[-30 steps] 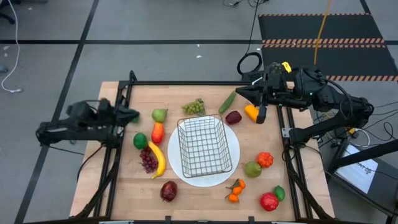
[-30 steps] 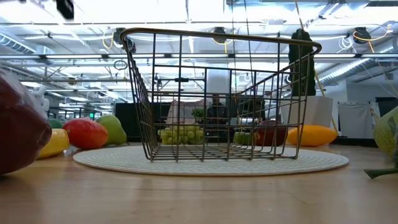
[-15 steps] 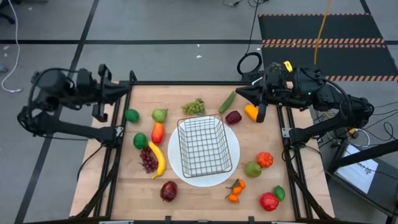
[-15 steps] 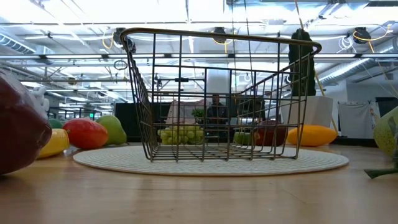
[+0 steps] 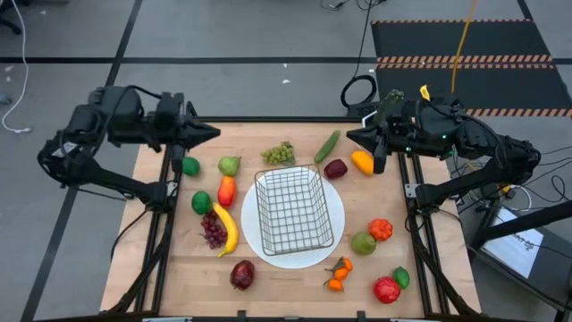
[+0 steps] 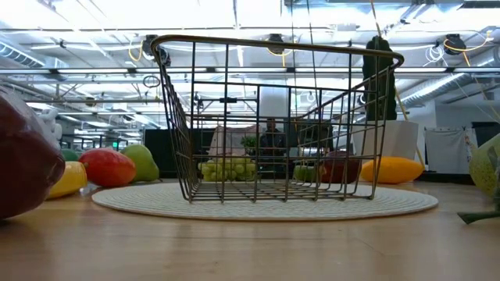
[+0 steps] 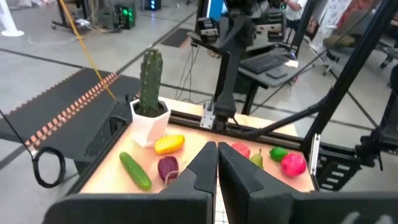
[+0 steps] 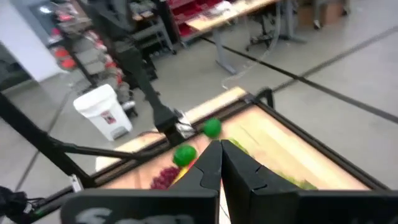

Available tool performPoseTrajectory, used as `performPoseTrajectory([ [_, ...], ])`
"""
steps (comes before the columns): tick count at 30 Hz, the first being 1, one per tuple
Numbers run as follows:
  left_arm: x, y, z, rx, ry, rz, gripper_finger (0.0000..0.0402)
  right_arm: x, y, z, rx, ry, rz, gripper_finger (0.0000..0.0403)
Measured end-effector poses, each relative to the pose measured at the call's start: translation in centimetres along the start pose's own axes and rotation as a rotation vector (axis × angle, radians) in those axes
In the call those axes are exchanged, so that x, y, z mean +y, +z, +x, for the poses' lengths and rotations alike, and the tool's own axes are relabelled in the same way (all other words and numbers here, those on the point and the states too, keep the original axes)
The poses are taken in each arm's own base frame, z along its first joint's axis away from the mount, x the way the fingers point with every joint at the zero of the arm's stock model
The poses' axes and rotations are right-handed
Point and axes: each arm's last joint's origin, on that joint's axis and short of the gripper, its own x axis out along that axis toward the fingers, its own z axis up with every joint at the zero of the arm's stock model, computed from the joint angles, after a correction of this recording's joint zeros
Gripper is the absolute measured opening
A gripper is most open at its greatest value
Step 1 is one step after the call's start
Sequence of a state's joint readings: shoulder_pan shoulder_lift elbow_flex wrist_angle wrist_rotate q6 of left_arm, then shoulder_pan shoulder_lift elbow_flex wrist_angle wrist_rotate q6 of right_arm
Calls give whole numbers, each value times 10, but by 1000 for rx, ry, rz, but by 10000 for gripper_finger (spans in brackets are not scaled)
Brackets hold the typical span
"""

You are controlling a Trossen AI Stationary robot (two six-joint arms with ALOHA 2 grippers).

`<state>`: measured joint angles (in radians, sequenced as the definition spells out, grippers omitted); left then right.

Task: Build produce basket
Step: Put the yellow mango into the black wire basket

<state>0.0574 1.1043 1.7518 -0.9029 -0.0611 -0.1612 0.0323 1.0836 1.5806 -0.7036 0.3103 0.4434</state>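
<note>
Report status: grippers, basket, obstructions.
Left gripper and right gripper shut, empty, above the table's far corners. Basket empty on plate. Nothing blocking.

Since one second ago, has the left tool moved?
Yes. In the high view the left tool went from near the pear up toward the table's far edge.

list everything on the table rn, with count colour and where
basket: 1, dark wire, empty, on the plate
plate: 1, white, table centre
banana: 1, yellow, left of plate
grapes: 2 bunches, green behind basket, purple by banana
cucumber: 1, green, far edge
cactus: 1, green, white pot, right far corner
left gripper: fingers shut, above left far corner
right gripper: fingers shut, above right far corner
</note>
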Motion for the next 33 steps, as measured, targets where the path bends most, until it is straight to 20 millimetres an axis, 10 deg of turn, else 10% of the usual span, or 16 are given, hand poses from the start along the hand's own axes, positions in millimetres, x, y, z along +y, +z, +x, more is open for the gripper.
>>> performPoseTrajectory([
  [33, 2, -7, 51, 111, 168, 50, 17, -40, -67, 2, 461, -388, 200, 3],
])
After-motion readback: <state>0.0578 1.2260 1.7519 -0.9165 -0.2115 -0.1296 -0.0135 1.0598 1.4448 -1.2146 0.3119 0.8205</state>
